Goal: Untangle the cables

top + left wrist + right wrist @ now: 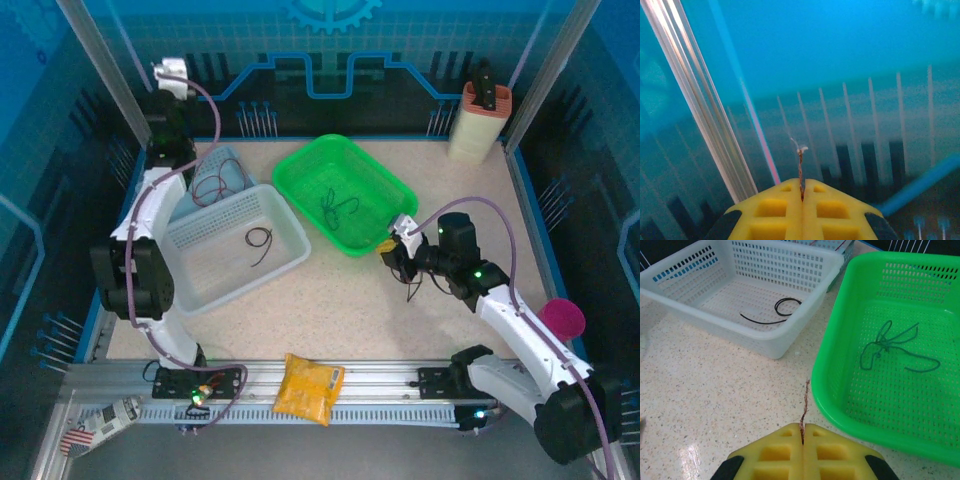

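My right gripper (802, 426) is shut on a thin brown cable (804, 402) whose frayed end pokes out past the fingertips, well above the table beside the green basket (840, 405). From above, that gripper (393, 245) sits at the basket's near right corner, and a dark strand (410, 289) hangs below it. My left gripper (801, 181) is also shut on a brown cable end (800, 165) with a pale tip, raised high at the back left (168, 72). A dark green cable (895, 347) lies in the green basket. A black cable (775, 310) lies in the white basket (740, 332).
A pale blue basket (236, 166) with a red cable (210, 186) stands behind the white one. A cream box (479, 122) is at the back right, a pink cup (563, 318) at the right edge, and a yellow bag (308, 388) on the front rail.
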Available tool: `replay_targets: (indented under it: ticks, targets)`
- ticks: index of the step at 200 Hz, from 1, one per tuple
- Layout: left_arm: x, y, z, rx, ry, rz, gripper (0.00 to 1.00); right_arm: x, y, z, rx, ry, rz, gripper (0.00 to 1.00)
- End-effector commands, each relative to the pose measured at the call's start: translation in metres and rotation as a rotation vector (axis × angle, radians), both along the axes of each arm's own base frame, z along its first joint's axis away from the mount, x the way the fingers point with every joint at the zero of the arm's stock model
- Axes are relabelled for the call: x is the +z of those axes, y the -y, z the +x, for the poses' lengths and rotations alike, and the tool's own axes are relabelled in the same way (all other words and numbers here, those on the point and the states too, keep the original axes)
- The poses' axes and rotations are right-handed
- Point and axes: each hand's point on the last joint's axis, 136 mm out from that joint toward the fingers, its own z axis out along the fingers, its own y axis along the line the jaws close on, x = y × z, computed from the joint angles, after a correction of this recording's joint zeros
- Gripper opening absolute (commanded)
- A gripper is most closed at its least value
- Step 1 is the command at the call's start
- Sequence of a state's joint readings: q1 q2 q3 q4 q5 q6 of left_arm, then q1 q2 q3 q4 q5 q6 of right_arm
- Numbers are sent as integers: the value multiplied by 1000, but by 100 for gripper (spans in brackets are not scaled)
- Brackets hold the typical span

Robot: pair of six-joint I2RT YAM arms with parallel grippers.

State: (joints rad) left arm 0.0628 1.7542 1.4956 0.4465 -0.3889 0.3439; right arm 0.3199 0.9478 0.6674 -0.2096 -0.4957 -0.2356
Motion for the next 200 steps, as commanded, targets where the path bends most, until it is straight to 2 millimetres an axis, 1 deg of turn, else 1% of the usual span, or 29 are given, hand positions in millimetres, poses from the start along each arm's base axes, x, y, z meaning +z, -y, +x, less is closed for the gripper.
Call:
replay_targets:
  ticks: [1, 16, 30, 31, 34, 37, 48, 51, 54, 56, 66, 81, 98, 114, 124, 134, 142, 148, 152, 158, 164, 168, 179, 200]
  targets:
    - [-28, -8, -4, 33, 31, -105, 0, 2, 2, -5, -8, -1, -8, 0]
    - [-66, -11, -4, 55, -21, -133, 0, 1, 3, -5, -14, 2, -2, 0]
    - [-91, -13, -1, 62, -70, -142, 0, 1, 3, -7, -13, -1, 2, 0]
    - [-93, -13, -1, 62, -74, -142, 1, 1, 3, -7, -11, -1, 3, 0]
    - [-97, -13, 0, 63, -82, -143, 11, 0, 2, -7, -9, -2, 2, 0]
    - [-100, -15, 0, 68, -90, -145, 22, 0, 2, -7, -9, -3, 1, 0]
    - [-108, -17, 0, 85, -103, -148, 75, 0, 2, -7, -9, -5, 1, 0]
    - [-109, -18, -1, 91, -104, -149, 87, -1, 3, -7, -10, -5, 0, 0]
    - [-110, -19, -1, 96, -107, -149, 96, 0, 2, -8, -10, -4, 1, 0]
    - [-110, -19, -1, 98, -109, -150, 99, 0, 2, -8, -10, -4, 0, 0]
    - [-110, -19, -1, 94, -117, -148, 99, 0, 3, -8, -12, -4, 1, 0]
    - [-102, -12, -3, 54, -97, -140, 99, 2, 3, -7, -18, 4, 4, 0]
    - [-83, -7, -11, 50, -84, -130, 99, 3, 4, -7, -23, 5, 5, 0]
    - [-64, 8, -29, 29, -76, -116, 99, 8, 4, -6, -27, 11, 12, 0]
    - [-49, 21, -46, 2, -56, -113, 99, 14, 5, -4, -45, 16, 22, 0]
    - [-38, 38, -64, -57, -47, -130, 99, 24, 6, -1, -65, 25, 33, 0]
    - [-31, 54, -77, -136, -45, -154, 99, 32, 7, 1, -78, 32, 41, 0]
    - [-31, 68, -88, -206, -61, -171, 99, 38, 8, 3, -92, 35, 49, 0]
    - [-32, 79, -94, -267, -74, -186, 99, 42, 8, 4, -102, 37, 54, 0]
    - [-28, 96, -106, -365, -79, -200, 99, 50, 8, 5, -108, 41, 65, 0]
    - [-30, 114, -115, -461, -93, -210, 99, 56, 8, 6, -108, 45, 77, 0]
    - [-26, 126, -125, -527, -88, -209, 99, 61, 8, 6, -110, 48, 86, 0]
    - [-26, 163, -151, -743, -104, -193, 99, 74, 8, 7, -113, 49, 114, 0]
    - [-31, 227, -203, -1135, -151, -154, 99, 95, 7, 7, -106, 60, 149, 0]
